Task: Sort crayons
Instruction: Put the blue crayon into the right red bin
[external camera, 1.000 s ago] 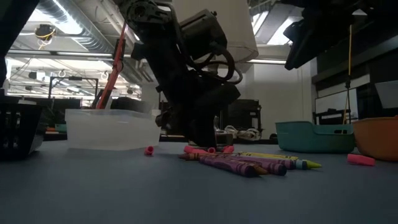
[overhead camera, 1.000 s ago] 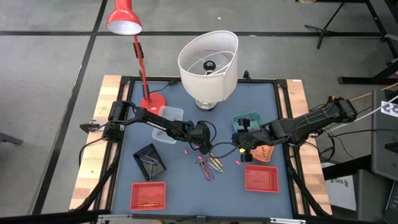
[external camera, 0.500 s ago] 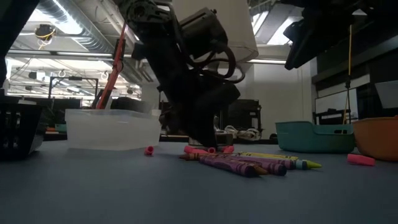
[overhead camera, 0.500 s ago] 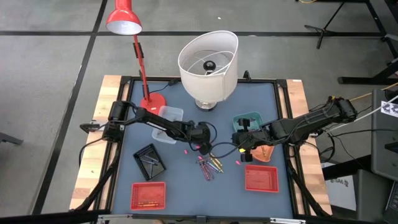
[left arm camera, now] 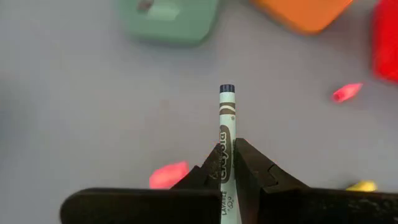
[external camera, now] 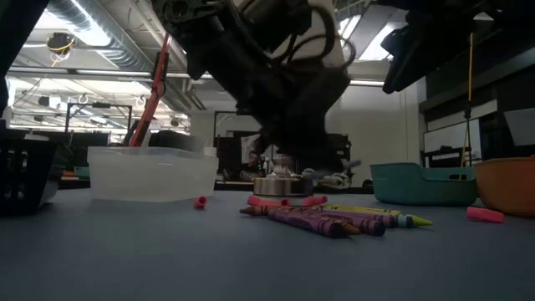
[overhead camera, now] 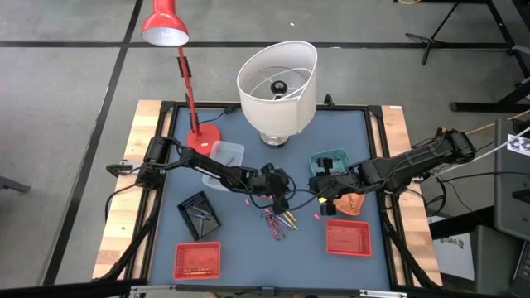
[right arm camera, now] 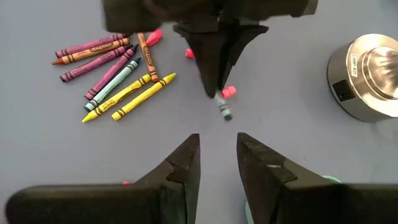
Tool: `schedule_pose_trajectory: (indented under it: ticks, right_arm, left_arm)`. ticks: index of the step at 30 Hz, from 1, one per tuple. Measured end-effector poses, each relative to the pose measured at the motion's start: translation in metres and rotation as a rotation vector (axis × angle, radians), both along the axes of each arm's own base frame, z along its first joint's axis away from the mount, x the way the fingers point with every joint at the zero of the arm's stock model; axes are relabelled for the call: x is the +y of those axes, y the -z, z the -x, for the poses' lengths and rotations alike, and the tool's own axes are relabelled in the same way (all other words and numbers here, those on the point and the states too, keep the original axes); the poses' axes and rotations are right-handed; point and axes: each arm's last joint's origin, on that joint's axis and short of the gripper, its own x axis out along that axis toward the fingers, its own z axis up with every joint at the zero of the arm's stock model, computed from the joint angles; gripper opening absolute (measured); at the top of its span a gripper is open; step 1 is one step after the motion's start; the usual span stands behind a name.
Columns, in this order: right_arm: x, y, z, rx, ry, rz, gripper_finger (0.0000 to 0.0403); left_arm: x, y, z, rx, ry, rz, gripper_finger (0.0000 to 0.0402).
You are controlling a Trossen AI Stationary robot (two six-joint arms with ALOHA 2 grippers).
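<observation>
**Left claw has one crayon, lifted – drop-off next**

L claw (left arm camera: pixel 227 171) pinched shut on a grey-green crayon (left arm camera: pixel 226 134), tip sticking out fwd past the fingers; in high view it sits mid-bench (overhead camera: pixel 281 189), above the surface. Low view: claw clear of the pile. Rest of the crayons (overhead camera: pixel 280 222) lie loose just below it in high view – purple, yellow, dark; pink stubs (overhead camera: pixel 316 216) scattered beside.

R claw (right arm camera: pixel 217 158) partly open, empty, hovers by the teal tray (overhead camera: pixel 330 161), facing the L claw.

Step, I judge: pick done, carry under way. Next needs a matching tray – teal, orange (overhead camera: pixel 354 203), red (overhead camera: pixel 348 237) or other; can't tell which. Then lower + release w/o tipping the crayon out.
</observation>
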Motion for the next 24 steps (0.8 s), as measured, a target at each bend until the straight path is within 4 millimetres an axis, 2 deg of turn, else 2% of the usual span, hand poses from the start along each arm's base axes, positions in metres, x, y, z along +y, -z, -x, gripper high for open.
schedule_pose_trajectory:
  ticks: [10, 24]
  right_arm:
    - [0.000, 0.000, 0.000, -0.004, 0.000, -0.001, 0.0104]
    - [0.002, 0.000, 0.000, 0.014, -0.039, -0.056, 0.0104]
  left_arm:
    - [-0.019, -0.021, -0.011, -0.227, 0.130, -0.096, 0.0005]
    - [-0.024, -0.026, -0.013, -0.283, 0.145, -0.118, 0.0005]
